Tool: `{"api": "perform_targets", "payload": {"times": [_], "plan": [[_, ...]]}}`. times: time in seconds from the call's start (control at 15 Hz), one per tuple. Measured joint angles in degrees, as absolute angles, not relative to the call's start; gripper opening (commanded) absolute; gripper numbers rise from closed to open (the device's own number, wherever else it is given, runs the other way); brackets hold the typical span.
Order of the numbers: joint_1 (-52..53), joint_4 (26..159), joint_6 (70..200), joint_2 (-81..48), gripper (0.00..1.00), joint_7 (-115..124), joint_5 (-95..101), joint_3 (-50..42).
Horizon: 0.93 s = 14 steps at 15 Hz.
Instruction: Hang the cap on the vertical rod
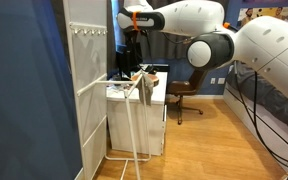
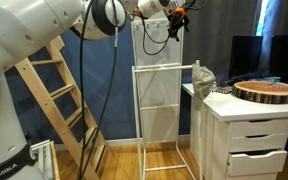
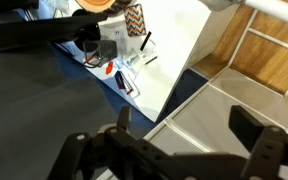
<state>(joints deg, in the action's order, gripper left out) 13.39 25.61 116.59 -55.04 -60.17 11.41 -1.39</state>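
As pincer gapes (wrist view); cap in an exterior view.

White rack, grey-green cap, white cabinet, blue wall

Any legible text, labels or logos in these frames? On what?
"EMIKA": on the robot arm's base, in an exterior view.
Wall pictures: too blurred to read.
Desk clutter in the wrist view: too small to read.

I count one cap, one white rack, one table with three drawers, one round wood slab, one wooden ladder and one chair.
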Motion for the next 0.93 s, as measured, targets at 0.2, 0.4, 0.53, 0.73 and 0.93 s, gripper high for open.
{"api": "perform_targets", "payload": {"times": [0.2, 0.4, 0.53, 0.73, 0.93], "plan": [[12.97, 25.58, 111.17, -51.84, 1.0, -52.06, 11.41, -1.86], [13.02, 25.56, 105.19, -48.53, 1.0, -43.62, 11.41, -2.01], [13.19, 25.56, 101.62, -46.58, 1.0, -37.81, 11.4, -1.98], [13.55, 25.56, 96.42, -44.21, 1.0, -29.02, 11.34, -1.63], [13.59, 25.56, 91.36, -42.54, 1.0, -21.07, 10.34, -0.87]]}}
